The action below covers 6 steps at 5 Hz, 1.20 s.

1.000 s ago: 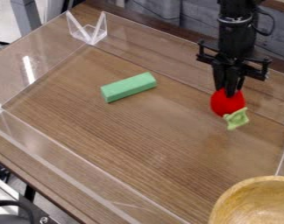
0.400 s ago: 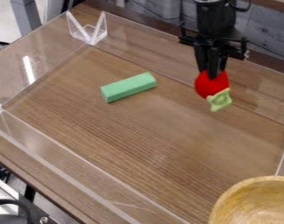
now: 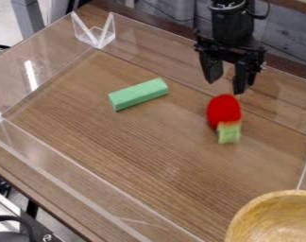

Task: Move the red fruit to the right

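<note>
The red fruit (image 3: 223,111) is a red toy with a pale green cap pointing toward the camera. It sits on the wooden tabletop at the right side of the walled area. My gripper (image 3: 230,80) hangs just above and behind it, pointing down, open, with nothing between its black fingers (image 3: 212,70). The fruit is clear of both fingers.
A light green rectangular block (image 3: 138,94) lies left of the fruit near the middle of the table. Clear acrylic walls (image 3: 42,66) ring the wooden surface. A wooden bowl (image 3: 280,219) pokes in at the bottom right corner.
The gripper carried the fruit to the left and up, then opened. The fruit now sits below the spread fingers, free of them.
</note>
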### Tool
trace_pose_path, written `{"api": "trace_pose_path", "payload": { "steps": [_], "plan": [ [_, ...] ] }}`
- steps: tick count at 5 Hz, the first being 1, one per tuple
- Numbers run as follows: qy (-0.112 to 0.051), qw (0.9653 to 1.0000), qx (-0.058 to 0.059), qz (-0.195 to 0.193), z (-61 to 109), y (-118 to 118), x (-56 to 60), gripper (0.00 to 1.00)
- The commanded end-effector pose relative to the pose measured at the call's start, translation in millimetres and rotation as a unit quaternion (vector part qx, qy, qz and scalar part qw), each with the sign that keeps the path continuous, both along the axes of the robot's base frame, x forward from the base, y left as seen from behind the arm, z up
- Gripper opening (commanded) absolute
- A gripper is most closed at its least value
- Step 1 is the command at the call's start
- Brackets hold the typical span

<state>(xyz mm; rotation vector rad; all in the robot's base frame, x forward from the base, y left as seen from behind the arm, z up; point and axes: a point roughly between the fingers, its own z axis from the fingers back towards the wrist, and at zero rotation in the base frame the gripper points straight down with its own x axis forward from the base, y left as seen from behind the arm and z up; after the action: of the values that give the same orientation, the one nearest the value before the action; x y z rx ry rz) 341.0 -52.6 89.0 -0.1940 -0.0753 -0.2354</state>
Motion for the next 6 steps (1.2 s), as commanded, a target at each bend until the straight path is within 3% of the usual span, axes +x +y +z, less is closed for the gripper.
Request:
{"api": "trace_pose_path", "payload": {
  "steps": [1,2,4,6],
  "plan": [
    [-0.021,0.9995,-0.002,-0.026,9.4,-3,-2.2,1.00],
    [-0.022,0.9985,-0.001,-0.050,5.6,-4,-8.4,1.00],
    [-0.021,0.9997,0.003,-0.007,2.2,-8,-4.1,1.00],
    [-0.017,0.9998,0.007,0.009,-15.7,-10,6.7,1.00]
  ]
}}
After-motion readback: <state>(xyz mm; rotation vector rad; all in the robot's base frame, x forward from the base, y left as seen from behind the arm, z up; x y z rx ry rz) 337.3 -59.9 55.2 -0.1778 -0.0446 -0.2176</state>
